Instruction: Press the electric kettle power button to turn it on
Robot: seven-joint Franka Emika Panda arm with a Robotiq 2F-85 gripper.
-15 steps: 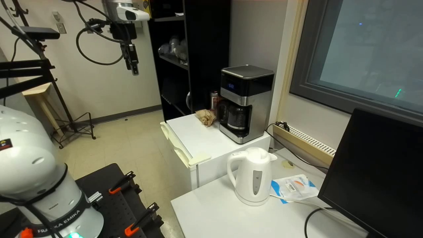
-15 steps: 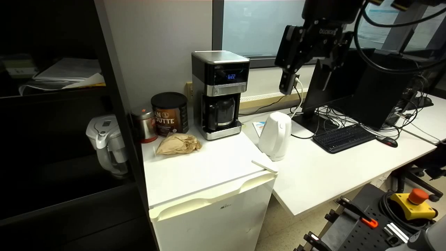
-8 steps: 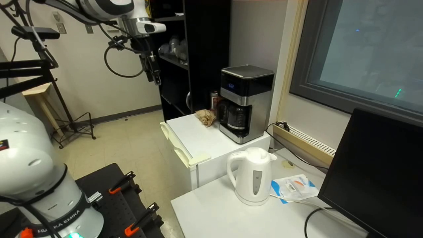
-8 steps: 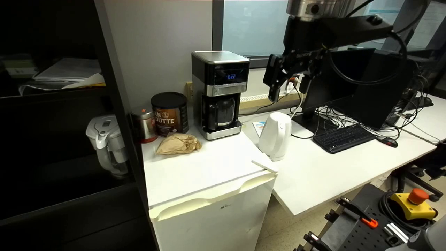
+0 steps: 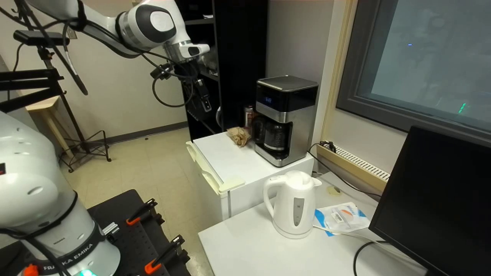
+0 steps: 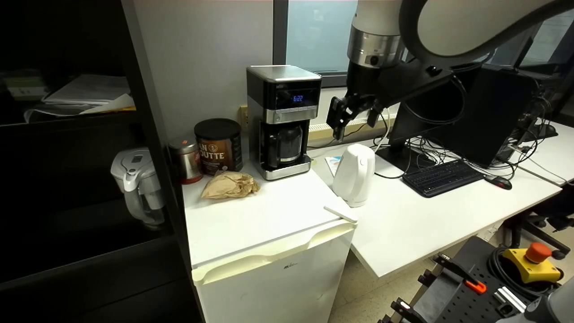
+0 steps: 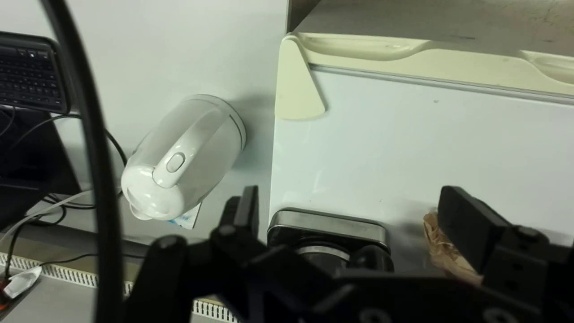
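My jaws gape wide, angled downward; my outstretched arm [image 5: 147, 25] hangs well apart from the white kettle [image 5: 293, 209].

The kettle [image 5: 287, 207] stands on the desk [image 5: 245, 237], just beside the fridge [image 6: 264, 220], which bears 1 coffee machine [image 6: 284, 119].

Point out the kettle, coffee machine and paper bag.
Kettle [image 5: 285, 207]: in an exterior view, on its white body.
Coffee machine [image 6: 289, 115]: in an exterior view, on its silver band.
Paper bag [image 6: 230, 185]: in an exterior view, on its crumpled side.
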